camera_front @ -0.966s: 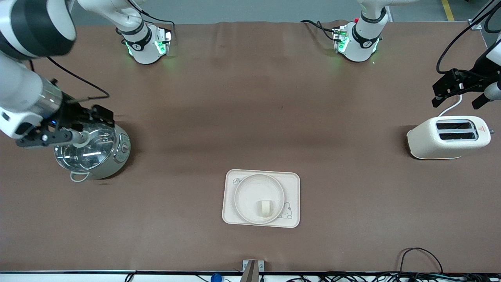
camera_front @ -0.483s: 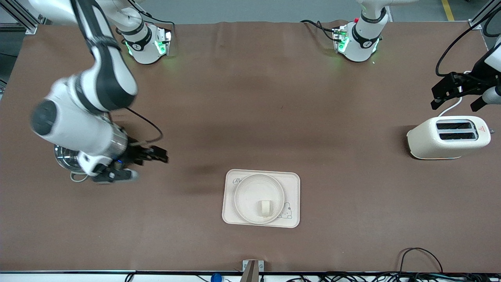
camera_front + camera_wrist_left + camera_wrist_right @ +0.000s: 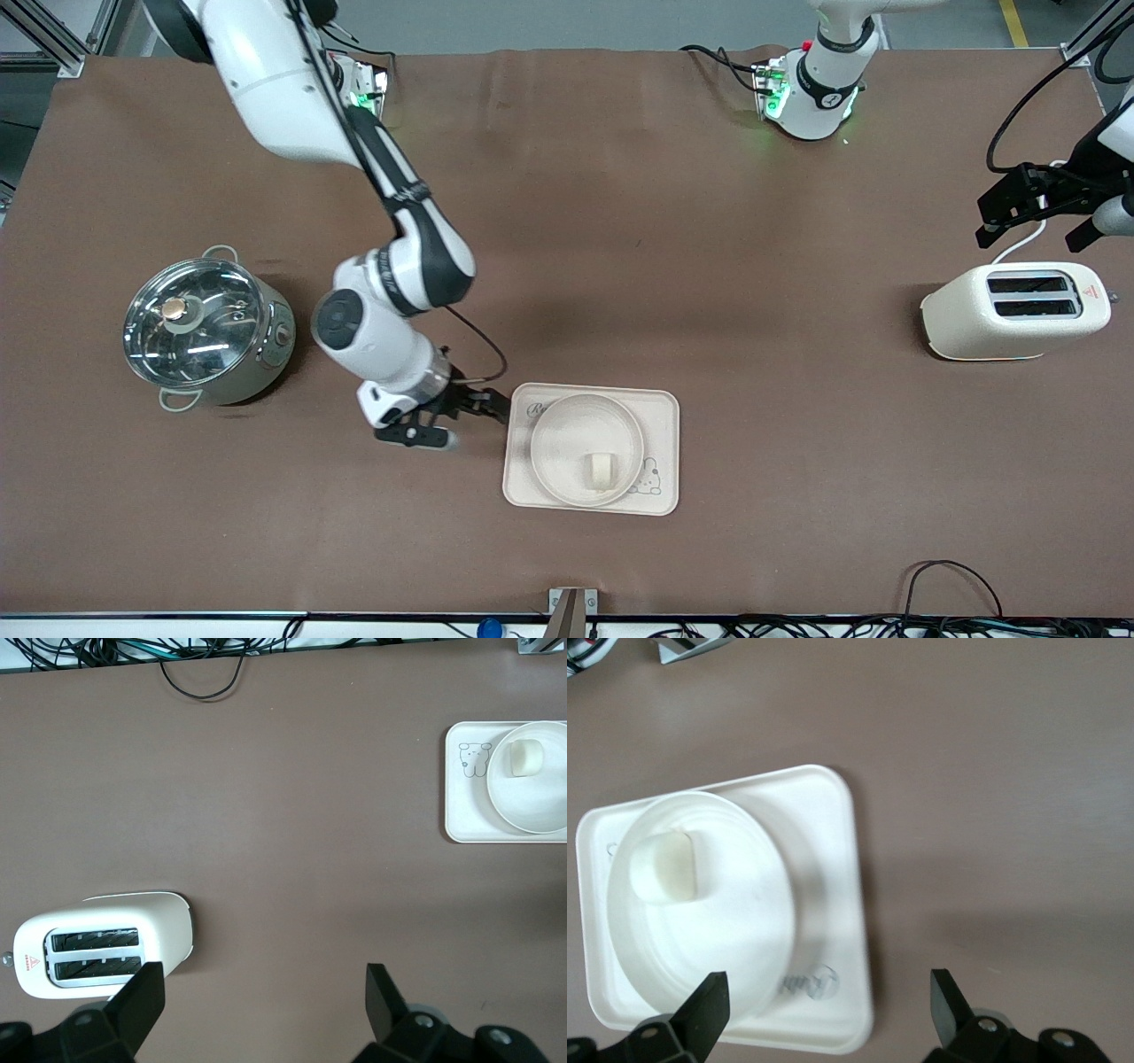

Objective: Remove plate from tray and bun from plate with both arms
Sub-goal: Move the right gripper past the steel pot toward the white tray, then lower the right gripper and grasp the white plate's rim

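Since the earlier frames the right arm (image 3: 390, 266) has swung away from the pot (image 3: 205, 330) and across the desk (image 3: 709, 266), so that its right gripper (image 3: 461, 418) now hangs just beside the tray (image 3: 660, 416), at the tray's edge toward the right arm's end of the desk. The pot, which the arm covered before, now shows whole, its glass lid on.

The bun (image 3: 600, 470) lies in the plate (image 3: 554, 443), off centre, in the part nearer the front camera. The plate sits on the tray, toward the tray's end that faces the right arm, and beside it on the tray's surface is a small rabbit drawing (image 3: 647, 479). In the right wrist view the bun (image 3: 666, 866) rests inside the plate (image 3: 744, 930), and the plate fills most of the tray (image 3: 833, 815).

The right gripper's fingers (image 3: 700, 1014) stand apart with nothing between them; one lies over the plate's rim, the other over bare desk.

The toaster (image 3: 1014, 310) stands at the left arm's end of the desk, well apart from the tray. The left gripper (image 3: 1032, 213) hangs over the desk beside the toaster, on its side toward the robots' bases, and this arm waits. Its fingers (image 3: 142, 1001) are apart and empty, with the toaster (image 3: 102, 943) under one of them in the left wrist view.
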